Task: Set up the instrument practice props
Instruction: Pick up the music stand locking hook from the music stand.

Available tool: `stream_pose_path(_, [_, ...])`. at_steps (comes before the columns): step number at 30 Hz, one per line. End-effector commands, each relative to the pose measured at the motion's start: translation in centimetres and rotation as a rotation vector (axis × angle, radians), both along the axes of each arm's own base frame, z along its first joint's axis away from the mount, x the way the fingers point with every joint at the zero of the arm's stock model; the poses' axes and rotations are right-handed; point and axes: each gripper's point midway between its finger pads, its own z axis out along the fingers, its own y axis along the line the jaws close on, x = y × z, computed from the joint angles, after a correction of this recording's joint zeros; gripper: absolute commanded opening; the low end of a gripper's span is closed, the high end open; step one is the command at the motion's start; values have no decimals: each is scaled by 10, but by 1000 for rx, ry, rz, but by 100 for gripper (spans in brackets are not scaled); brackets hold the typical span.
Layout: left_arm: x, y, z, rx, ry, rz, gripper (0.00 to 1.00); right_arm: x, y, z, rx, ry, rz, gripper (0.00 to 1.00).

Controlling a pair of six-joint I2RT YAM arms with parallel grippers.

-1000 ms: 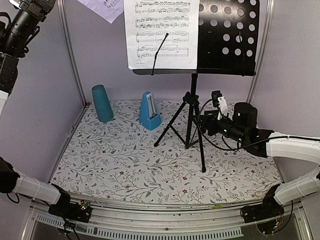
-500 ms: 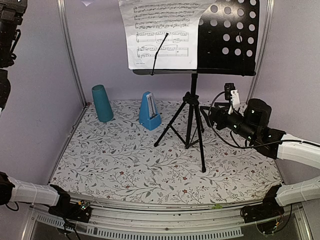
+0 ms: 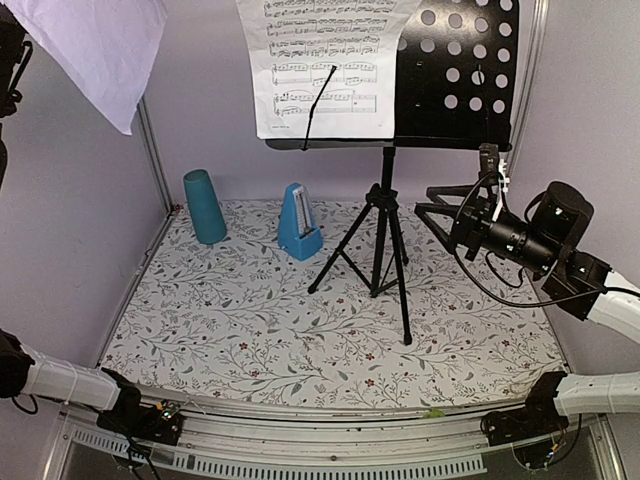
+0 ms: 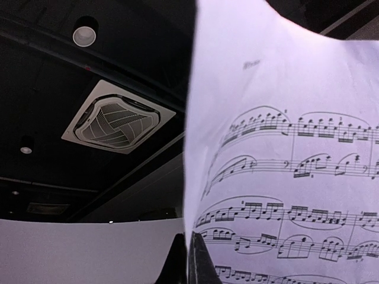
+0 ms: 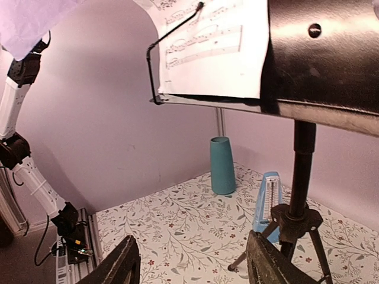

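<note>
Left hand [image 4: 188, 265] pinches lavender page [image 4: 284, 148]; tray [image 3: 460, 70] holds white page [image 3: 320, 70].

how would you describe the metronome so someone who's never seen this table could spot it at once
Find the black tripod music stand in the middle of the floral-patterned table. Just left of its legs, toward the rear, stands the small blue metronome. Unlike the round teal cup further left, it is a pyramid with a pale strip down its front.

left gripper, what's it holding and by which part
The lavender sheet-music page, pinched at its edge by the left gripper. The right gripper is open, empty.
</note>
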Motion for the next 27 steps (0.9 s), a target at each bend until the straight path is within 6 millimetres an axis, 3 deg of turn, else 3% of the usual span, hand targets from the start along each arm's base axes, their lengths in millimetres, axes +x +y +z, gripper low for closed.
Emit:
stream_pose_path(1, [20, -13, -6, 85, 126, -12, 0, -25, 14, 24, 1, -44, 152, 61])
stream_pose_path(5, [74, -42, -38, 218, 361, -33, 0, -25, 16, 41, 19, -57, 161, 60])
stream_pose_path(9, [113, -77, -104, 365, 580, -116, 0, -20, 14, 55, 28, -55, 132, 63])
stream_pose_path(12, [120, -108, -153, 469, 687, -167, 0, -17, 11, 74, 44, -82, 107, 67])
stream_pose_path(15, [115, -138, -185, 551, 720, -196, 0, -5, 11, 91, 47, -75, 55, 68])
stream_pose_path(21, [128, -170, -204, 581, 795, -192, 0, 16, -9, 94, 21, -41, -117, 72])
stream_pose_path(23, [132, -179, -203, 586, 812, -178, 0, 11, -15, 108, 32, -61, -127, 74])
stream_pose_path(27, [127, -194, -194, 576, 814, -213, 0, 7, -24, 114, 17, -72, -150, 76])
